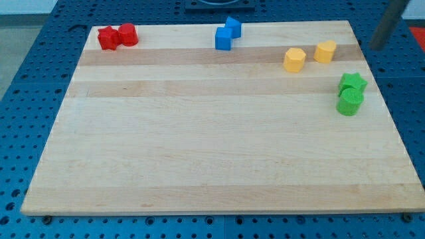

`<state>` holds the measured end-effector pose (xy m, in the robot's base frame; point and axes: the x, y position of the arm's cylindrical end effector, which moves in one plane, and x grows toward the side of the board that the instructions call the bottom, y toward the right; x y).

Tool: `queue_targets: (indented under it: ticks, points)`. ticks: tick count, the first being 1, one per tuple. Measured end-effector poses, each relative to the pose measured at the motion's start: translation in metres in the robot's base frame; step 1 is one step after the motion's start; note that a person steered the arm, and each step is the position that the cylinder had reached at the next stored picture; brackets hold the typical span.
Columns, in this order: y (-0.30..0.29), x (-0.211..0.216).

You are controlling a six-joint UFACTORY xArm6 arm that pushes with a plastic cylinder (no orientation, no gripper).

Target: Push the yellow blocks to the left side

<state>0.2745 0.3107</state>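
Observation:
Two yellow blocks sit near the view's top right of the wooden board (199,146): a yellow hexagonal block (294,59) and, just to its right and slightly higher, a second yellow block (325,51). They stand a small gap apart. My tip (376,46) is at the view's top right, just off the board's right edge, to the right of the yellow blocks and touching none. The rod slants up out of the view's top right corner.
Two red blocks (117,36) touch each other at the top left corner. Two blue blocks (228,34) touch at top centre. A green star block (352,83) and a green cylinder (349,101) touch near the right edge. A blue pegboard (26,99) surrounds the board.

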Motion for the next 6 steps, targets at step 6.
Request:
queue_targets:
  ticks: [6]
  points:
    - [-0.081,0.027]
